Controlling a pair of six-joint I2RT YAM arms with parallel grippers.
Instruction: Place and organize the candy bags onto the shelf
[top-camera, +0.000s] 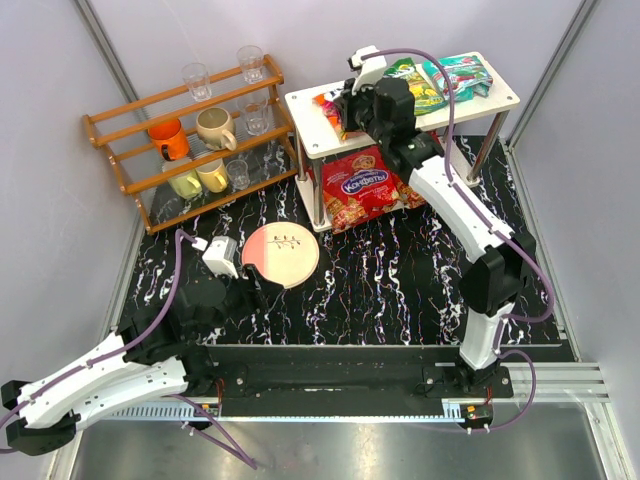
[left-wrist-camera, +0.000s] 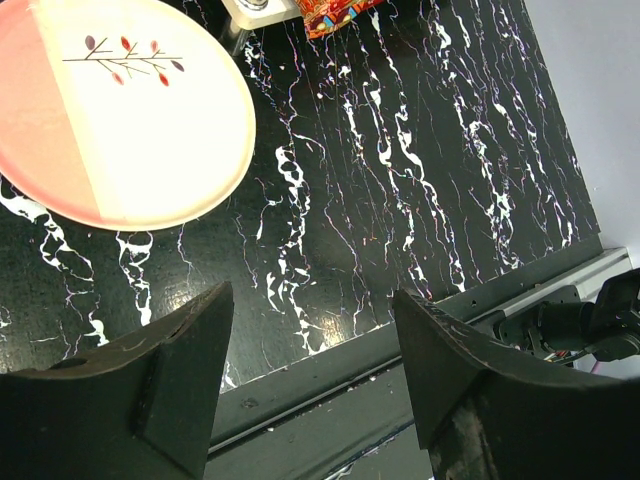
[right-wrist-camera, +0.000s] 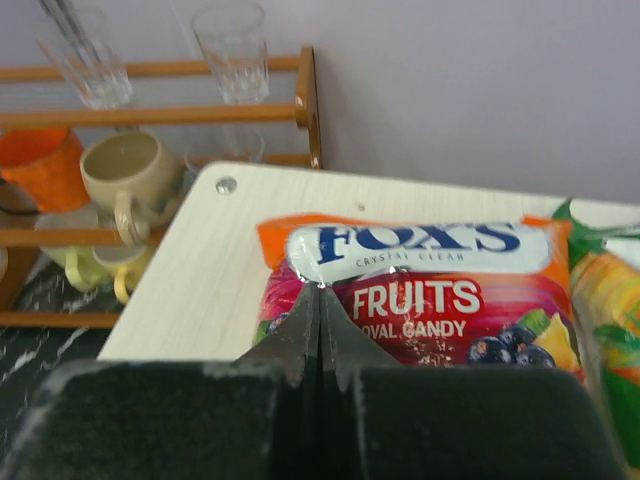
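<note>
The right hand (right-wrist-camera: 320, 290) is over the top board of the shelf (top-camera: 303, 103), which stands at about 1 o'clock on the table (top-camera: 400, 280). Its two fingers are pressed together, and their tips meet on the face of the small orange bag (right-wrist-camera: 430, 300), just below its white logo. Whether a fold of the film is caught between them cannot be told. That bag lies flat at the 9 o'clock end of the top board. The yellow-green bag (top-camera: 420, 88) is just beside it toward 3 o'clock, and the teal bag (top-camera: 462, 72) lies beyond that. The two red bags (top-camera: 362, 185) lie overlapping beneath the top board and stick out past the front legs.

The left hand (left-wrist-camera: 312, 296) hovers low at about 8 o'clock with its fingers spread and nothing between them. The pink-and-cream plate (left-wrist-camera: 130, 110) lies just beyond it. A wooden rack (top-camera: 190, 130) with cups and glasses stands at 11 o'clock.
</note>
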